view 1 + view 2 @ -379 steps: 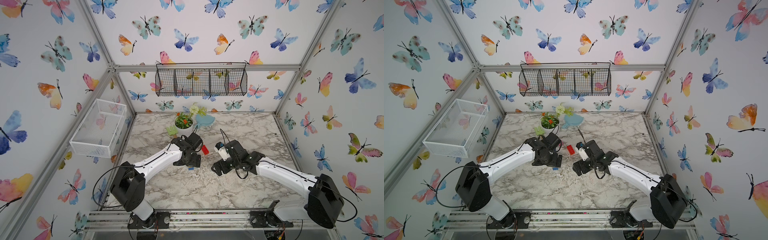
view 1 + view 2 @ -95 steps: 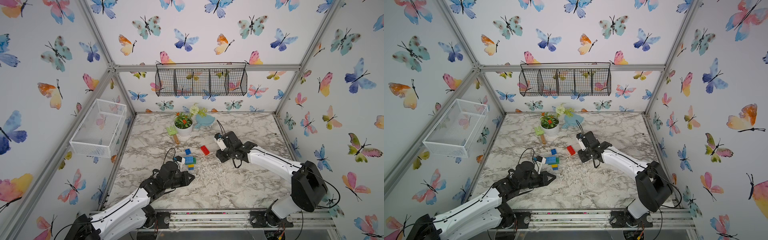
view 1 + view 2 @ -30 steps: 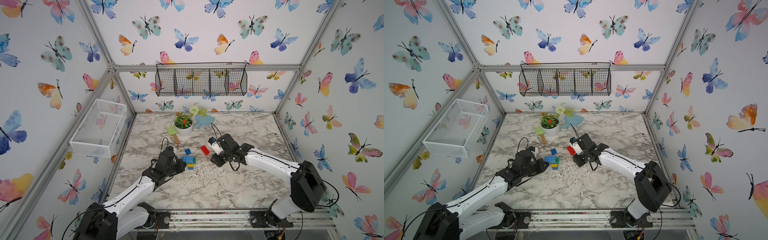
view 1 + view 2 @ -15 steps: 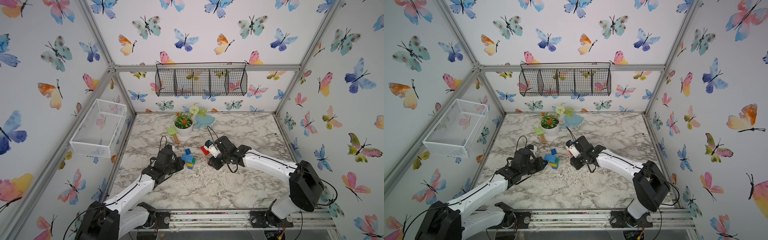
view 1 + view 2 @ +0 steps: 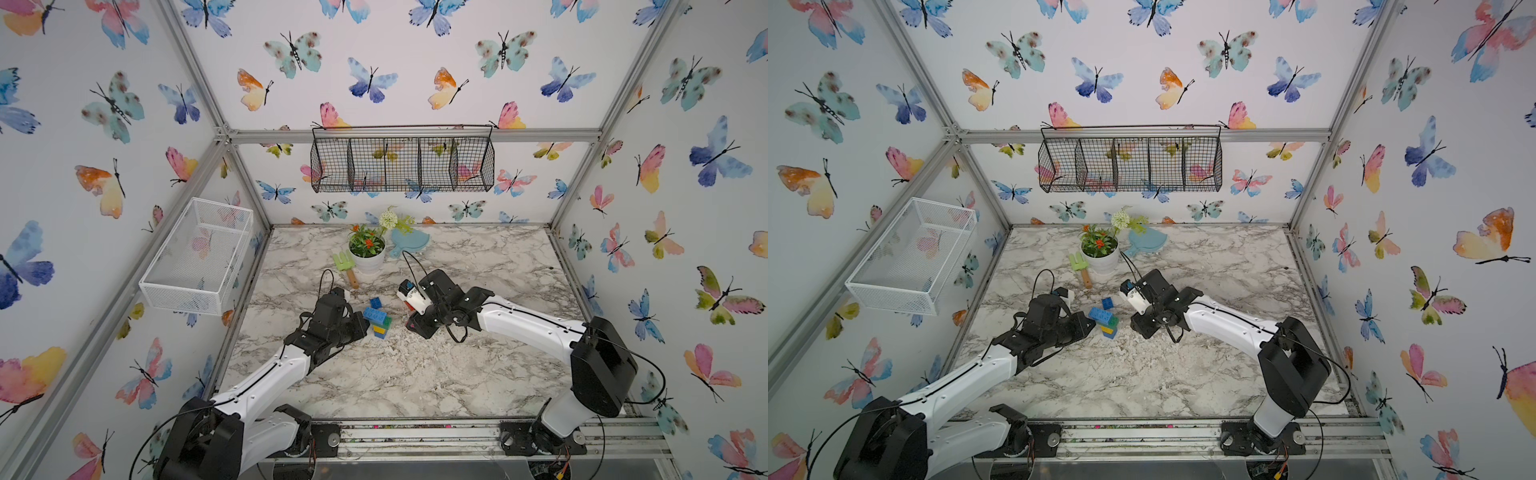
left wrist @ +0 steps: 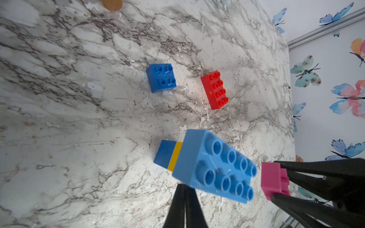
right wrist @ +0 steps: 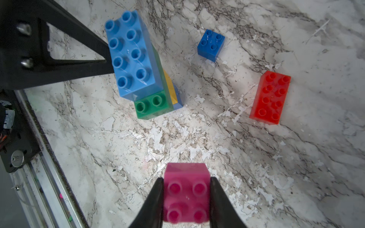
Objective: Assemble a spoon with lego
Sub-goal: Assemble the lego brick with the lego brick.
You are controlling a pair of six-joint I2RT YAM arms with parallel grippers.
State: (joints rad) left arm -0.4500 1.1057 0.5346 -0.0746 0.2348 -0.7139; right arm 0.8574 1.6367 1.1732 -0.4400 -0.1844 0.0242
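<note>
I see the marble table (image 5: 415, 374), its middle scuffed white. Butterfly walls (image 5: 415, 62) all round, with a black basket (image 5: 402, 164) on the back wall and a white basket (image 5: 199, 257) on the left. Pot (image 5: 367, 253), rake (image 5: 345, 264) and dish (image 5: 409, 243) sit near the back. Spoon (image 5: 377, 321) is half-built mid-table: light blue on green, yellow, blue. Left gripper (image 6: 184, 189) is clenched and empty, tips at its side. Right gripper (image 7: 186, 179) grasps the pink brick (image 7: 185, 199) near it. Red brick (image 7: 270, 97) and blue brick (image 5: 375, 302) lie loose.

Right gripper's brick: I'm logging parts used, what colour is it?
The brick is pink, clearest in the right wrist view.
</note>
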